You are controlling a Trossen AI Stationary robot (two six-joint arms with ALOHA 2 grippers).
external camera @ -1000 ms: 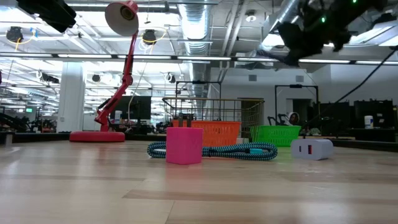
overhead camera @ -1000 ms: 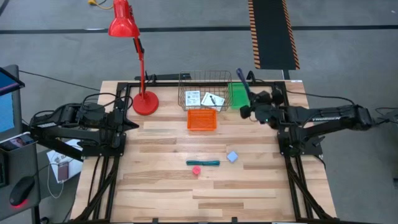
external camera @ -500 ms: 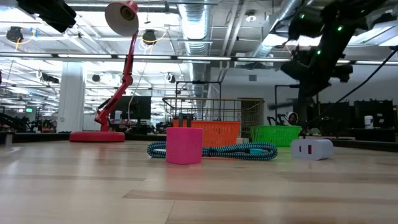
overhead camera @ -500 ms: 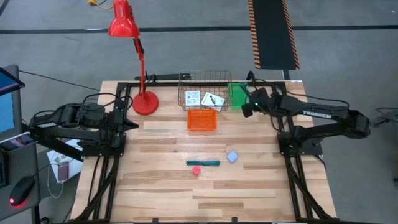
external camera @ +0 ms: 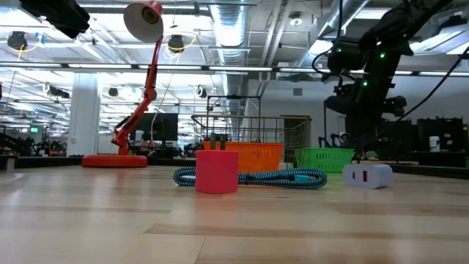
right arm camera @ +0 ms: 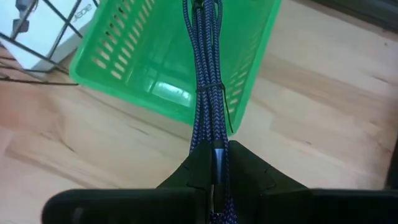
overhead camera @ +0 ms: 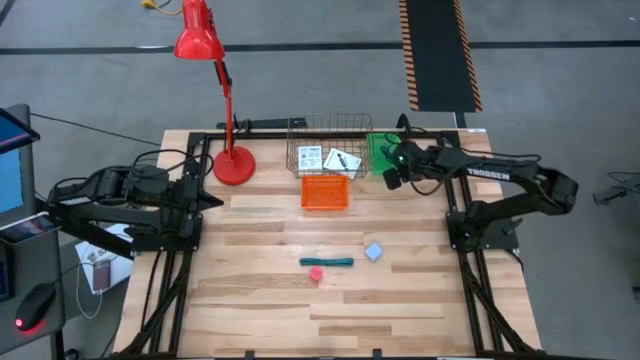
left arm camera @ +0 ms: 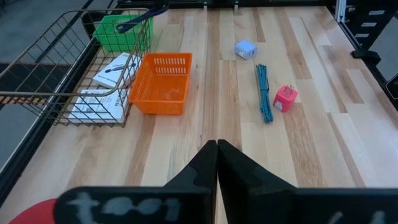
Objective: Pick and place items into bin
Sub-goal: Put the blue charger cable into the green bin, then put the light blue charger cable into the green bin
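Nearest you on the wooden table (overhead camera: 270, 300) sit the loose items: a small pink block (overhead camera: 315, 272) (external camera: 217, 171) (left arm camera: 285, 98), touching one end of a coiled teal braided cable (overhead camera: 327, 262) (external camera: 256, 177) (left arm camera: 263, 93), and just beside the cable's other end a pale blue cube (overhead camera: 373, 252) (external camera: 368, 174) (left arm camera: 245, 50). None of these three is in a bin.

Farther back you find an orange basket (overhead camera: 325, 192) (left arm camera: 163, 83), apparently empty in the left wrist view. Behind it stands a wire basket (overhead camera: 330, 143) (left arm camera: 74, 68) holding two white boxes (overhead camera: 325, 158) (left arm camera: 106, 84) with black marks.

Right of the wire basket is the green bin (overhead camera: 381, 153) (right arm camera: 168, 56) (left arm camera: 119, 31). Your right gripper (overhead camera: 397, 172) (right arm camera: 214, 158) hangs over it, fingers clamped on a bundled dark blue cable (right arm camera: 205, 74), whose free end reaches over the bin's interior. You cannot tell whether the cable touches the bin floor.

Your left gripper (left arm camera: 216, 152) waits at the table's left edge, fingers pressed together on nothing. A red desk lamp (overhead camera: 215, 90) stands at the back left.
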